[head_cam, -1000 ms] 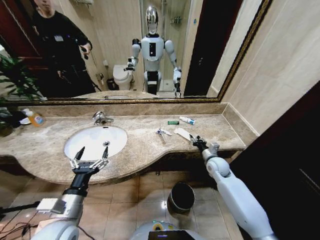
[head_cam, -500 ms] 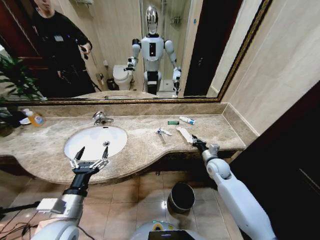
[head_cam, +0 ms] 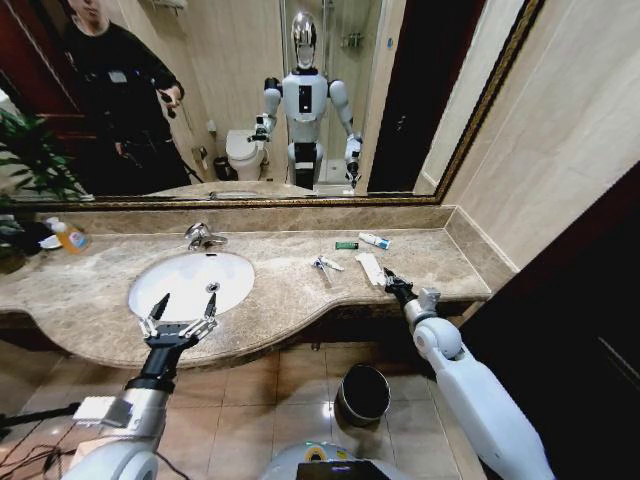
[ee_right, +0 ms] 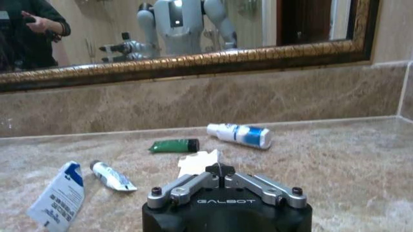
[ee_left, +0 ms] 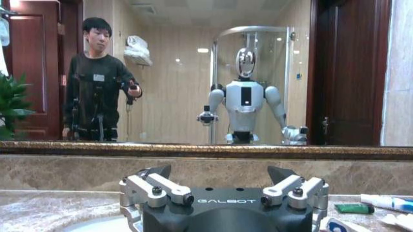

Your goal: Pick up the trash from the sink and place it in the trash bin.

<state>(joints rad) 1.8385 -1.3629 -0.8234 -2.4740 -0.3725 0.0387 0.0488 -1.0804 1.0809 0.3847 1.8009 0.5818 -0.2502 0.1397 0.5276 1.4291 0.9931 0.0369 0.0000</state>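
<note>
On the marble countertop (head_cam: 420, 262) to the right of the sink (head_cam: 190, 281), I logged four pieces of trash: a white flat wrapper (head_cam: 368, 267) (ee_right: 196, 162) nearest the front edge, held in the right gripper, a white-blue plastic packet (head_cam: 325, 264) (ee_right: 59, 195) beside a small tube (ee_right: 111, 175), a green rectangular piece (head_cam: 346, 245) (ee_right: 174, 145) farther back, and a white tube with a blue band (head_cam: 374, 240) (ee_right: 240, 135) next to it near the mirror (head_cam: 250, 100). None of these items lay inside the basin, which I saw as white and oval with a chrome faucet (head_cam: 203, 236) at its rear. I noted the right gripper (head_cam: 390, 283) (ee_right: 220, 169) low over the counter at the near end of the wrapper, its fingers pressed together at the tips and holding the wrapper. I recorded the left gripper (head_cam: 180, 312) (ee_left: 219, 175) at the front rim of the sink, fingers spread wide apart and empty. I located the trash bin (head_cam: 363, 393) on the tiled floor below the counter edge, between the two arms, with a dark interior. An orange-yellow bottle (head_cam: 68, 236) stood at the far left of the counter, well apart from the trash.
</note>
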